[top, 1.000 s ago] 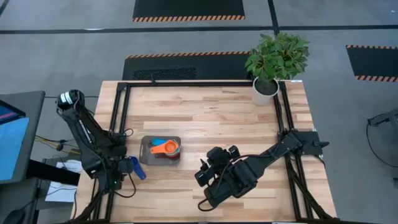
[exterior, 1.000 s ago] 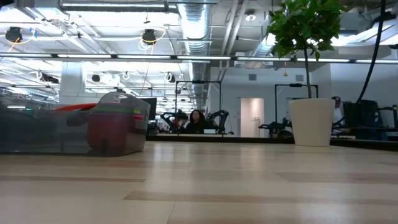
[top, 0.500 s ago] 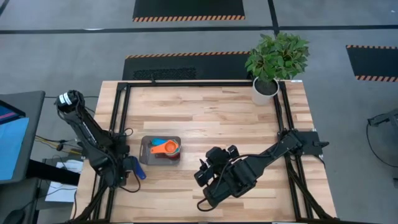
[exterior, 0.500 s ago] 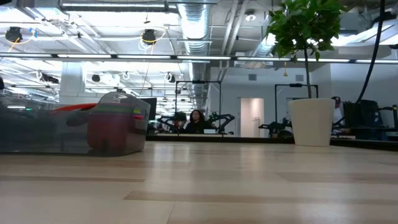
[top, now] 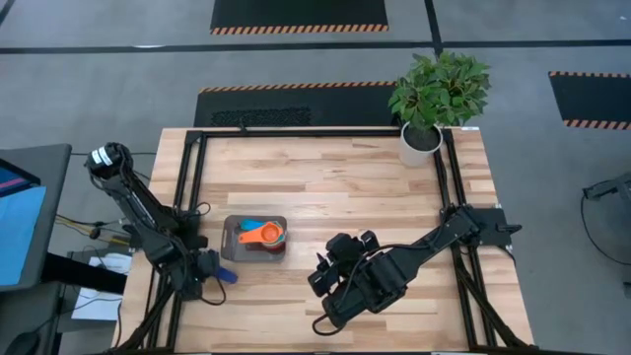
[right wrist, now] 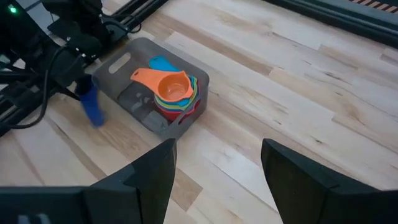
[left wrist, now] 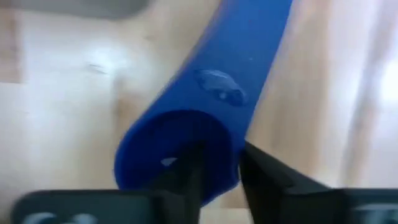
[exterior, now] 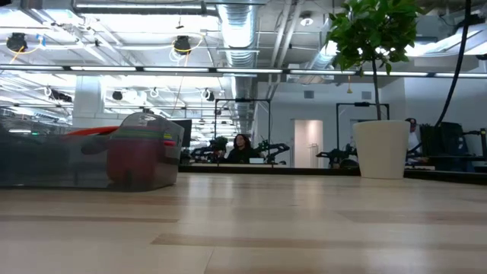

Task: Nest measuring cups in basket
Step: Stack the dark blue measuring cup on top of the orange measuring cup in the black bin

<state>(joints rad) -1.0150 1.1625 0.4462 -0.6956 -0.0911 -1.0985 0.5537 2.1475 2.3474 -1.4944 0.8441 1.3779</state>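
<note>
1. The left gripper (top: 209,275) has moved down toward the table top over the last second, and its fingers (left wrist: 186,180) have come in from wide to pinch the dark blue cup (top: 222,273) by its rim; the left wrist view shows the blue rim wedged between the two dark fingers.
2. That cup lies on the table (top: 345,182) just outside the basket's (top: 233,229) front-left corner, apart from it, with the handle pointing away from the arm. In the high view it looks to have turned and slid a little as the fingers closed.
3. Inside the basket sits the nested stack (right wrist: 176,96): the orange cup (top: 263,235) on top, red, green and yellow rims peeking out below, and a light blue cup (right wrist: 161,63) showing behind.
4. The right gripper (right wrist: 214,165) hangs over the table to the right of the basket with its fingers spread wide, nothing in them, waiting.
5. My read: the last loose cup is now gripped, so what remains is lifting it over the basket wall and seating it in the orange one. The grip is on the bowl's rim, so the handle may swing.
</note>
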